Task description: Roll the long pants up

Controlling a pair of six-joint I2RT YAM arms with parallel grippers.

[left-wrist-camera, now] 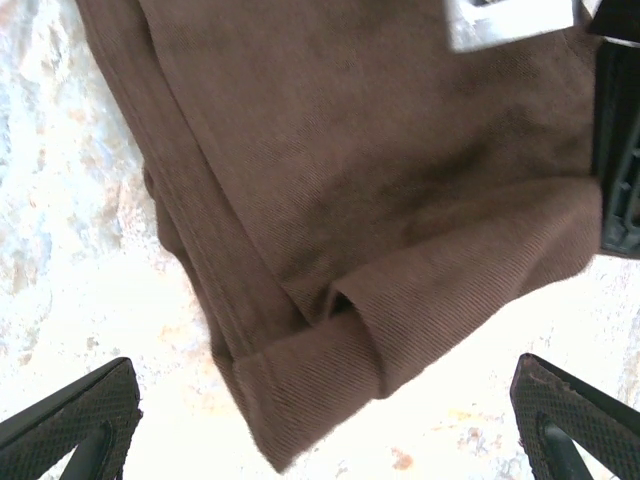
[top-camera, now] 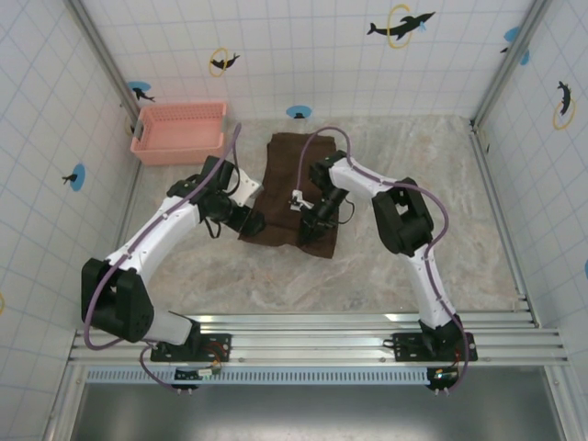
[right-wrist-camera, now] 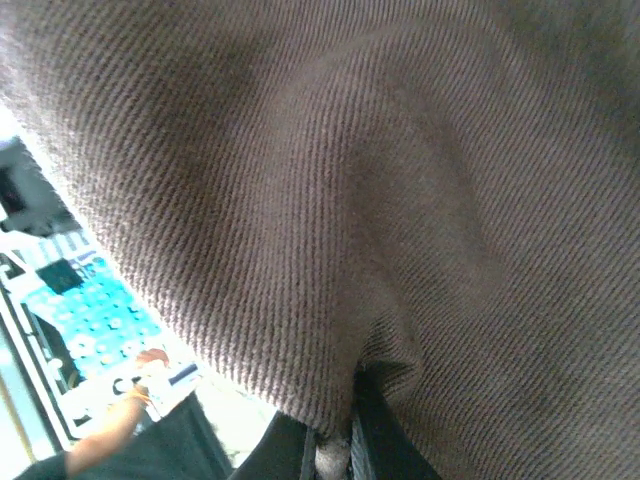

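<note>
There is one pair of long pants [top-camera: 292, 188], mid-surface toward the far edge. One pink basket [top-camera: 179, 131] sits at the far left corner. There are two robot arms, the left arm [top-camera: 161, 230] and the right arm [top-camera: 363, 176], each with two fingers: left fingers [left-wrist-camera: 75, 420], right fingers [right-wrist-camera: 372, 450].

We list: long pants [left-wrist-camera: 400, 200], matt fine-ribbed cloth; table [left-wrist-camera: 60, 200] below left gripper [left-wrist-camera: 320, 430], smooth, marbled; its fingers [left-wrist-camera: 80, 420], rough black.

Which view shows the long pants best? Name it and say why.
Top external: the long pants lie folded, nearly their whole outline visible. Left wrist shows a folded hem corner; right wrist shows close-up weave pinched at its jaws.
</note>
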